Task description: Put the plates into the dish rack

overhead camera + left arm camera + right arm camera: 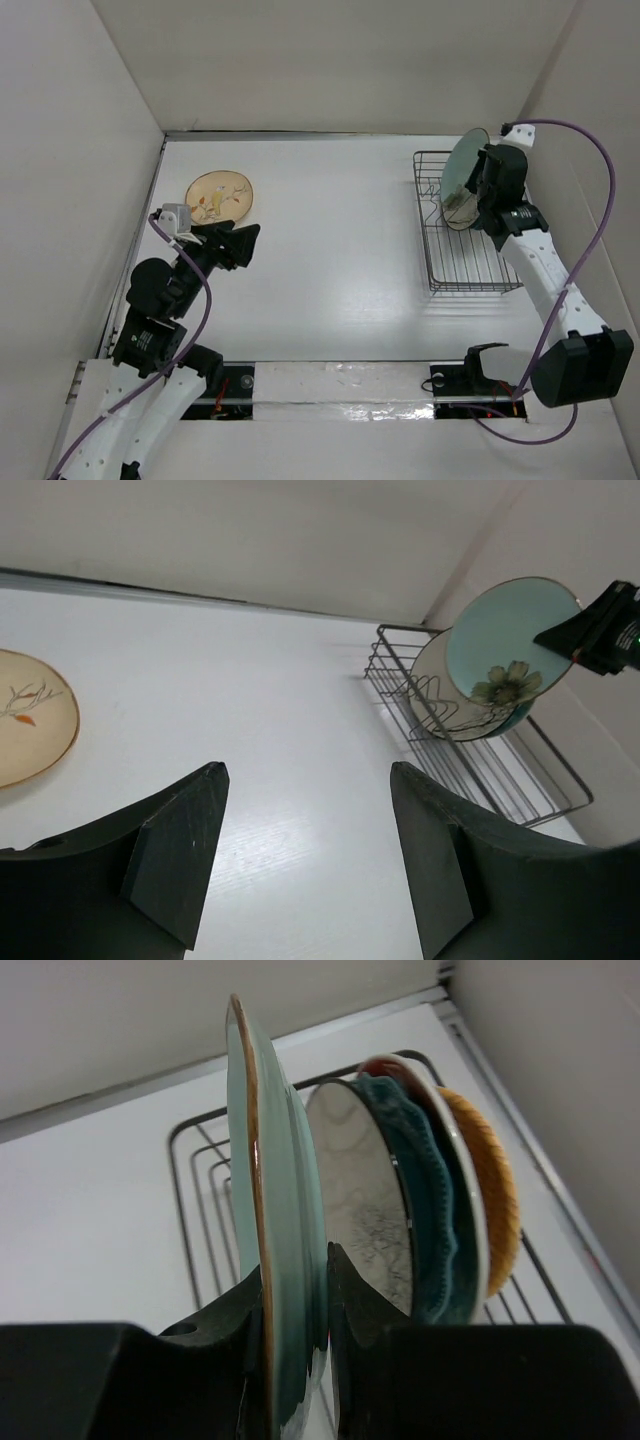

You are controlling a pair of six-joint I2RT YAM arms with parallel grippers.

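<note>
Pale walls box in the white table point(330, 290), with the dish rack point(468, 268) in its far right corner. My right gripper point(295, 1290) is clamped on the lower rim of the light blue plate point(285, 1210), holding it on edge above the rack's far end. Just beyond it, a cream plate point(360, 1190), a teal scalloped plate point(425, 1190) and an orange plate point(490, 1190) stand on edge.

I judge this plate stiff, glazed and slick. It's heavy for a pinch at one rim, so it could swing or slip, and it could chip against wire or its neighbour.

My left gripper point(308, 770) is spread wide with nothing in it, near the tan floral plate point(219, 196), which lies flat by the far left corner. With that one flat on the table, the rim is the only hold — I'd take the near edge.
</note>
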